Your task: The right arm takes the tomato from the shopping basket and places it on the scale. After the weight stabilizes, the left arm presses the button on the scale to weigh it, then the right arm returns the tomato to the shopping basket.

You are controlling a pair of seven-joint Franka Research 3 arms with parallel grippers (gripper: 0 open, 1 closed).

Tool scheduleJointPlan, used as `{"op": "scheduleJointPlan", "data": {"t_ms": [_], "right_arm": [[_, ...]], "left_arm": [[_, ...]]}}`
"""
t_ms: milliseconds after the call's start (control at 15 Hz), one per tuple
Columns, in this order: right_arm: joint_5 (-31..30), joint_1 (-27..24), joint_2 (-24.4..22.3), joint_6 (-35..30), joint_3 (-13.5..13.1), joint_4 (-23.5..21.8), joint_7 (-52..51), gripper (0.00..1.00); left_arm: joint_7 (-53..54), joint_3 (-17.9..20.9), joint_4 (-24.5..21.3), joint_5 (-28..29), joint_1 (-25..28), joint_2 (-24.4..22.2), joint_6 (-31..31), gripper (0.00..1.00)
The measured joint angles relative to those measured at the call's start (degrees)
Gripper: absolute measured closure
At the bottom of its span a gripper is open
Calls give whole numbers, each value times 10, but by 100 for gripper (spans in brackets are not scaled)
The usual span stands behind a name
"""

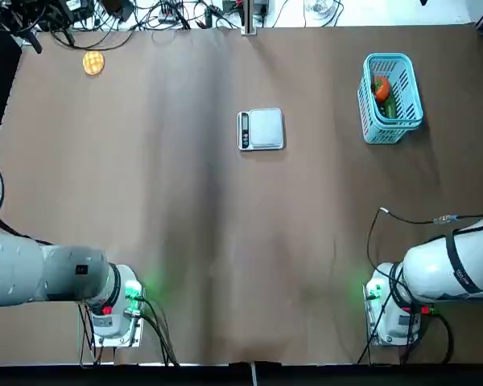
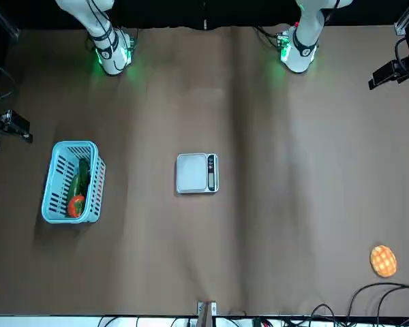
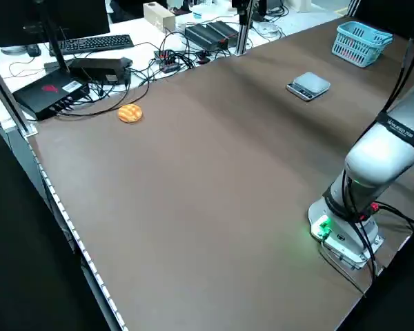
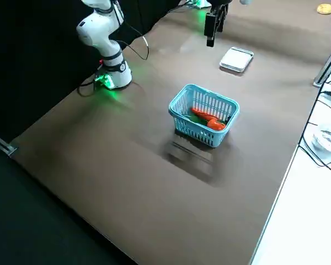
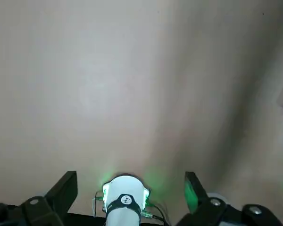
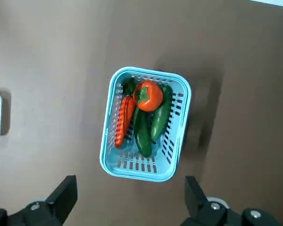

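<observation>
Tomato lies in the shopping basket, at 3 o'clock from the scale; both grippers' fingers are spread apart.

Small light-blue plastic lattice shopping basket on brown table, holding orange-red and green produce. Beyond basket, well apart: flat silver-grey square scale. Left of basket, farther back: white jointed robot arm, base glowing green.
</observation>
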Motion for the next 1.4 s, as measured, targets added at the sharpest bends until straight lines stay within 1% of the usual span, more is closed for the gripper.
{"op": "scheduleJointPlan", "data": {"t_ms": [600, 667, 733, 867, 1400], "right_arm": [[0, 0, 0, 0, 5, 2, 3, 0], [0, 0, 0, 0, 5, 2, 3, 0], [0, 0, 0, 0, 5, 2, 3, 0], [0, 0, 0, 0, 6, 2, 3, 0], [0, 0, 0, 0, 8, 2, 3, 0]], "left_arm": [[-1, -1, 3, 0, -1, 0, 0, 0], [-1, -3, 10, 0, -4, 0, 0, 1], [-3, -17, 25, 0, -4, -3, 0, 0], [-3, -30, 30, 0, -5, -8, 0, 0], [1, -31, 32, 0, -7, -29, -2, 1]]}}
